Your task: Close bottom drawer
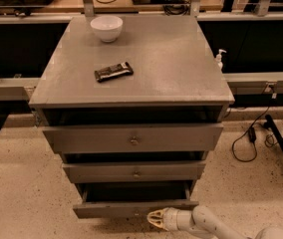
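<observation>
The bottom drawer (111, 209) is the narrow grey front lowest on the grey cabinet. It stands pulled out, and its dark inside shows above the front. My gripper (151, 218) comes in from the lower right on a white arm. Its pale tip lies against the drawer front just right of the middle, just right of the knob, so the knob is still visible. The two upper drawers, the widest (133, 138) and the middle one (135, 172), are also slightly out, each with a small brass knob.
A white bowl (106, 28) and a dark snack bar (113, 71) lie on the cabinet top (181, 63). A speckled floor surrounds the cabinet. Black cables and a stand leg (281, 148) lie on the right. A small pump bottle (219, 59) stands behind the right edge.
</observation>
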{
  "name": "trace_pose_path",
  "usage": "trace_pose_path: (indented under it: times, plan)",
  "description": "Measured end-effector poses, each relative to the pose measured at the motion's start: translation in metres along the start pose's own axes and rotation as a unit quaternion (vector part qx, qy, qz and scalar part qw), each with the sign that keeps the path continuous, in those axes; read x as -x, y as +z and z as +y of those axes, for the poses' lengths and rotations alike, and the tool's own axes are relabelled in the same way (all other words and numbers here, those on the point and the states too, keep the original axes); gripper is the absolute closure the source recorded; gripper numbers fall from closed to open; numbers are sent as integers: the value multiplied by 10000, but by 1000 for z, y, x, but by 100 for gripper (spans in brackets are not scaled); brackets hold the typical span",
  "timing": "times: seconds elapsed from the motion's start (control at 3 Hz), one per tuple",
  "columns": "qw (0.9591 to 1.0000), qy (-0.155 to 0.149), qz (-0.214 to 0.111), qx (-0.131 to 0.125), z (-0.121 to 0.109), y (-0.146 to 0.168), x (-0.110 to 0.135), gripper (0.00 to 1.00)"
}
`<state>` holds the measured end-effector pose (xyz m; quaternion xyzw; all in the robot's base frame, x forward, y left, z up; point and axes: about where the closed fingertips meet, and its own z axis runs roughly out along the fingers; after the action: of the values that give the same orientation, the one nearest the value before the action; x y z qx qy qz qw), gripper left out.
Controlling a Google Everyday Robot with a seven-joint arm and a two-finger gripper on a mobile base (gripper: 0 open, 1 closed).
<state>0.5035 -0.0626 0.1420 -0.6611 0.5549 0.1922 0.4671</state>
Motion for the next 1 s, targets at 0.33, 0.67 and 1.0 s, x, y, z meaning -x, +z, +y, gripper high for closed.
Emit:
trace_pose_path:
  times: [0.33, 0.67, 1.0]
  plan:
    - [10000, 0, 0, 0, 0, 0, 0, 100]
    - [10000, -24, 50, 18, 0, 5, -5, 100]
    - [9996, 77, 232, -143, -6, 9, -14, 100]
